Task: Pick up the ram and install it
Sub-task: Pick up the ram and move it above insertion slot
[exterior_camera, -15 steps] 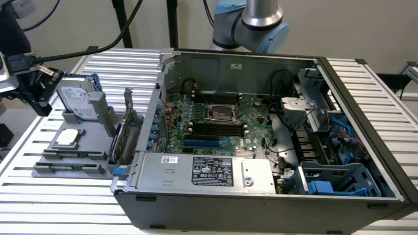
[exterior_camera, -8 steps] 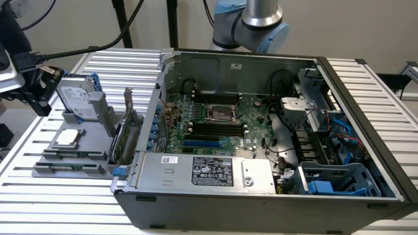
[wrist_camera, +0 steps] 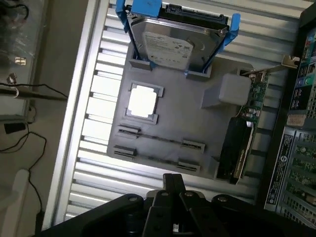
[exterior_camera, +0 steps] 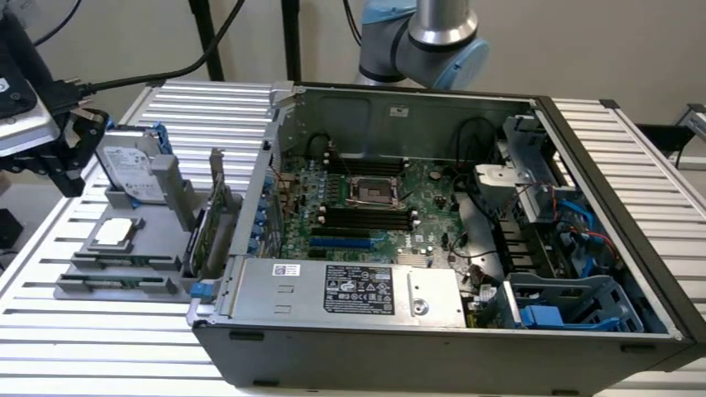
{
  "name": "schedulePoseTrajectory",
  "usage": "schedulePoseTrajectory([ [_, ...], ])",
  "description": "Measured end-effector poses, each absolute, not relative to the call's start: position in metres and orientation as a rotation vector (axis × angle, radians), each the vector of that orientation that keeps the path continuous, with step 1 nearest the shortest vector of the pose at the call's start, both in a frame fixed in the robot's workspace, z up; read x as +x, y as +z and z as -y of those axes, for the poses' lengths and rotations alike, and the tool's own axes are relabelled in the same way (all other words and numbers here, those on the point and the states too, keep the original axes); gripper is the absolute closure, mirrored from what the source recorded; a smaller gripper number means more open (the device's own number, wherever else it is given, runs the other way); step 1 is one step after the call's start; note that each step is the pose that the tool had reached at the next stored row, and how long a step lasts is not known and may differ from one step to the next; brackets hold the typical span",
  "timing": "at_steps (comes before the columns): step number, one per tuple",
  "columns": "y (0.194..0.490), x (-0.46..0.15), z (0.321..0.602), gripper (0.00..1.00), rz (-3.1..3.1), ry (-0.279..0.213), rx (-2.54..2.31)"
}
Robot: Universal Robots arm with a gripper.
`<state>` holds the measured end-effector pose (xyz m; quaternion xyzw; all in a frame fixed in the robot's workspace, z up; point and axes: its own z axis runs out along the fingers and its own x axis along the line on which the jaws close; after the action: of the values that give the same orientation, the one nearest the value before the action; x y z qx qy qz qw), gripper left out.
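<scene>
Wrist view puts the gripper [wrist_camera: 173, 178] above the gray tray [wrist_camera: 197, 123], its jaws pressed together and holding nothing. As I judge it, neither the pick nor the install is done. Just ahead of the fingertips, two pairs of small holders sit on the tray, and a thin dark strip runs edge-on between the farther pair. I take that to be the ram [wrist_camera: 160, 139], though its green board and chips cannot be made out from this angle. Whether the nearer pair holds a second stick I cannot tell. Beyond it lie a CPU [wrist_camera: 142, 101] and a hard drive [wrist_camera: 170, 44] in a blue bracket, with an upright expansion card [wrist_camera: 253, 96] off to one side of the tool. Exterior view shows the open case [exterior_camera: 441, 356] well apart from the gripper, and the long black slots [exterior_camera: 364, 217] on the motherboard [exterior_camera: 431, 186] look bare, so the whole job remains. As for writing, the drive carries a white label and the metal box [exterior_camera: 276, 294] inside the case a black one and a small white sticker — all too fine to read, no brand legible.
</scene>
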<state>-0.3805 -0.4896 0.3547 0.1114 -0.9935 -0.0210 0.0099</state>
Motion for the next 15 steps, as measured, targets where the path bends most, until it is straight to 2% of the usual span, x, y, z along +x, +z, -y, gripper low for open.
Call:
schedulePoseTrajectory([
  [15,0.3545,-0.3804,0.4897,0.89,3.02,-0.061,0.765],
])
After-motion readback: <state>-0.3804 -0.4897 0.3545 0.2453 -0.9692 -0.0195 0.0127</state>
